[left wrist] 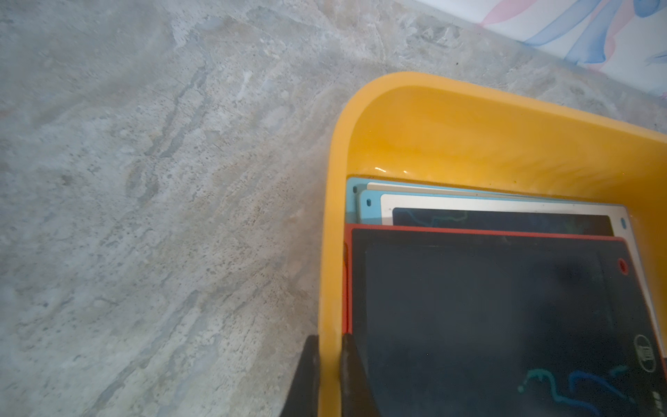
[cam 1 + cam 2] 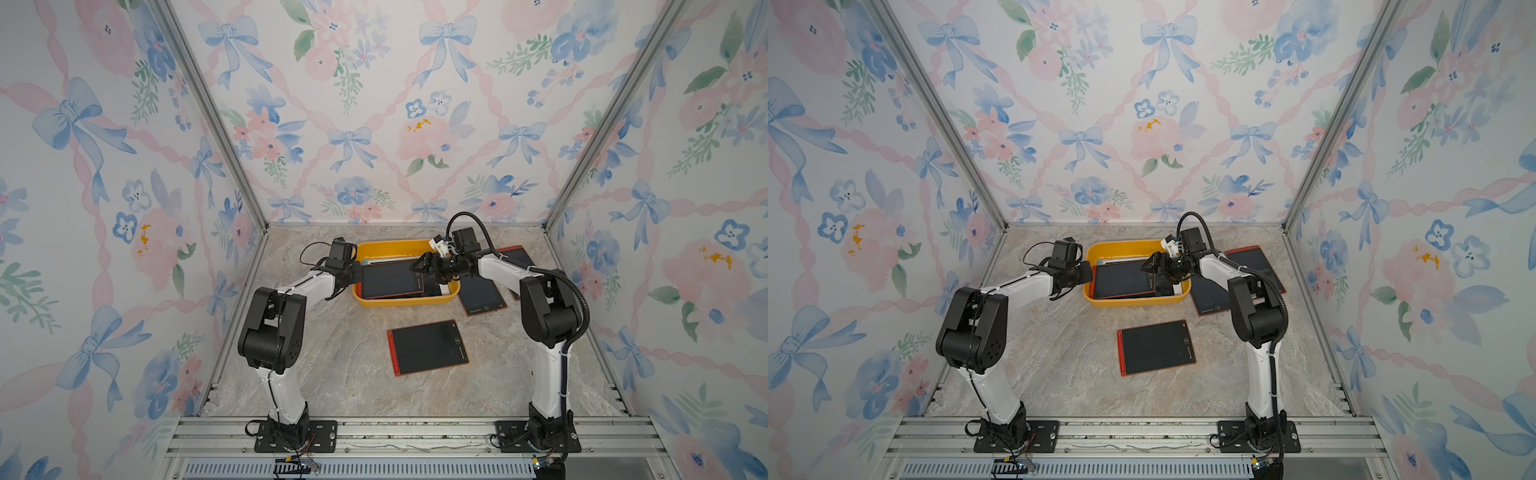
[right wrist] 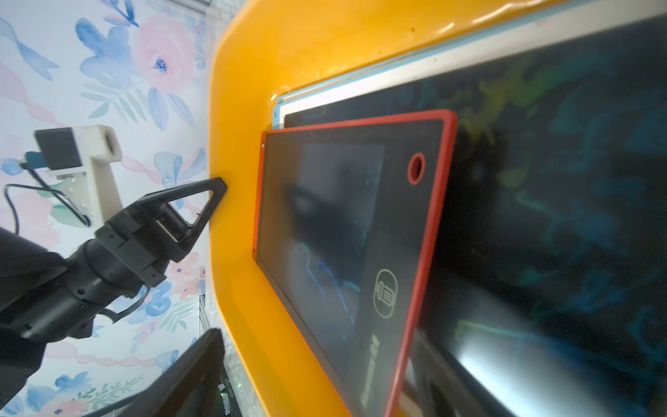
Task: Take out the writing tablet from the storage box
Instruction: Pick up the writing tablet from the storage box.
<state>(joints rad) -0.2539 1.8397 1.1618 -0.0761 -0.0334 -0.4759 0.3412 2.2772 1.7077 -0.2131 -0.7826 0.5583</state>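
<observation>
The yellow-orange storage box (image 2: 399, 304) (image 2: 1133, 303) stands at the back middle of the table. A red-framed writing tablet (image 2: 390, 280) (image 1: 487, 325) (image 3: 346, 224) lies on top of other tablets inside it, its right end tilted up. My left gripper (image 2: 357, 272) (image 1: 330, 375) is shut on the box's left wall, one finger outside and one inside. My right gripper (image 2: 424, 266) (image 3: 314, 375) reaches into the box from the right. It is open wide, with the red tablet's right edge between the two fingers, one above and one below.
Blue- and white-framed tablets (image 1: 498, 205) lie under the red one in the box. A red tablet (image 2: 428, 347) lies on the table in front of the box. A dark tablet (image 2: 482, 297) and another red one (image 2: 517, 255) lie to its right, under the right arm.
</observation>
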